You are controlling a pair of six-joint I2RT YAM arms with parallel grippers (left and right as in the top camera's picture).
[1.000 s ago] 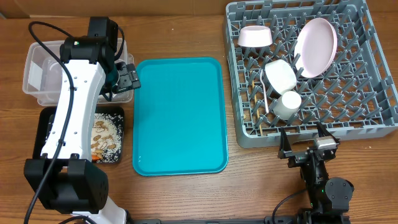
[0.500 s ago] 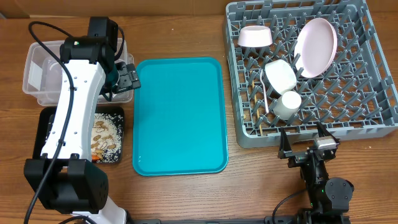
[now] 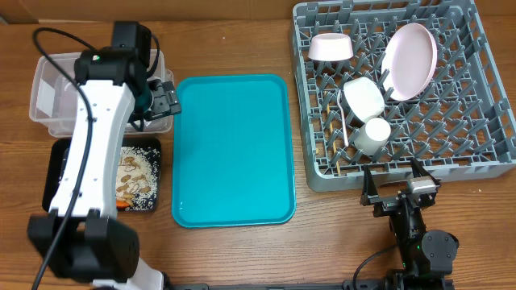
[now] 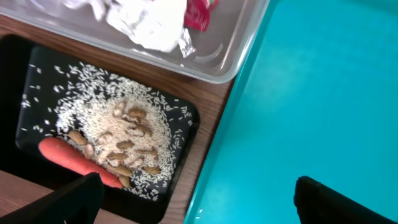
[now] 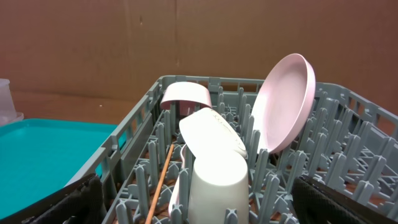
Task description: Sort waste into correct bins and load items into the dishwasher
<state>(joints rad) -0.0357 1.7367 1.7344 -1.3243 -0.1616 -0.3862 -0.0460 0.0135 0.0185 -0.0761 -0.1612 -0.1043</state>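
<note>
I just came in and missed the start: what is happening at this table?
Two robot arms are sorting leftovers and loading dishes, and the work looks nearly done. The dish rack holds the plate, two bowls and a cup. The napkin and red wrapper lie in the clear tub; rice and a carrot lie in the black tray. The teal tray has nothing on it. The left hand hovers open by the tub, and the right hand is open at the rack's near edge; neither holds anything.
</note>
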